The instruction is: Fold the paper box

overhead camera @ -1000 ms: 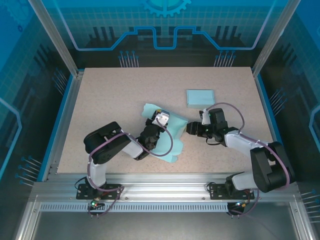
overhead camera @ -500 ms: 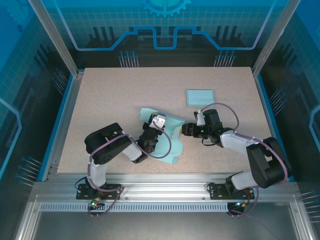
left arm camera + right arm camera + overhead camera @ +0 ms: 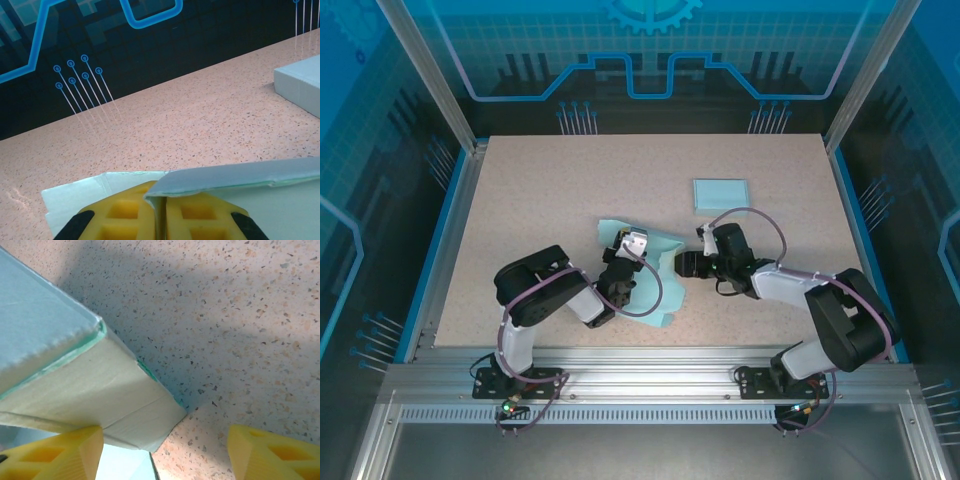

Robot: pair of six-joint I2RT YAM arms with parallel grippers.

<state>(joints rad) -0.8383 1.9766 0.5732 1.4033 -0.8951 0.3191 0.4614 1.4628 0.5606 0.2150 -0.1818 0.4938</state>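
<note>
A: Pinching a raised flap of the paper box (image 3: 240, 200) tight between the left gripper's (image 3: 159, 222) yellow pads (image 3: 122, 220), yes?
B: Yes, and holding the right gripper (image 3: 165, 450) wide apart, hovering at a box corner without clamping it.
A: Lying where?
B: Sprawling half-open mid-way across the speckled table (image 3: 540, 200), between both wrists, well apart from the flat folded box (image 3: 721, 193) farther back
</note>
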